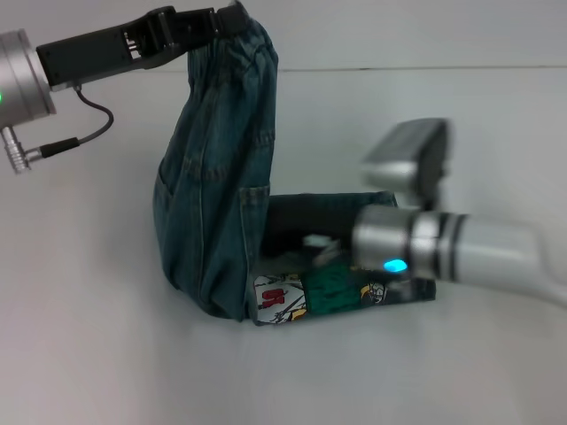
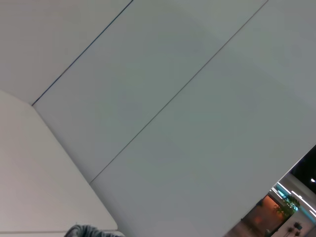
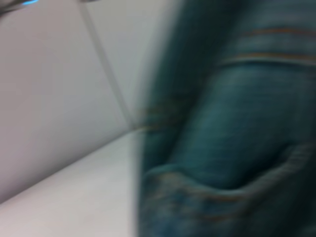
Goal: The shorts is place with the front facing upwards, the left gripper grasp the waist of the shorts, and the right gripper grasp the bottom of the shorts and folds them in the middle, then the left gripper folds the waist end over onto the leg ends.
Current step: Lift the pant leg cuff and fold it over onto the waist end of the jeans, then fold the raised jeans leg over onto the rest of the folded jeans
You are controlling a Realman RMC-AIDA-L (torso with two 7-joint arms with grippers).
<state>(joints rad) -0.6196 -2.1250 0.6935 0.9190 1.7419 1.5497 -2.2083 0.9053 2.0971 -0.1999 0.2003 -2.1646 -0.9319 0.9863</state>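
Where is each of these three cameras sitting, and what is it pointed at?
Head: looks down at the shorts; left pincer lifts the waist, right pincer low by the denim.
Left wrist: faces wall panels; denim scrap at edge; no arm.
Right wrist: close on denim; no fingers.
Shared: the shorts.

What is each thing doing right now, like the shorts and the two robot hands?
shorts: lifted at one end, hanging in a curve, the other end lying on the table with the cartoon print showing.
waist: held up high, pinched by the left gripper.
left gripper: raised, shut on the waist.
right gripper: low over the lying end, fingers hidden.
table: bears the lower part of the shorts.
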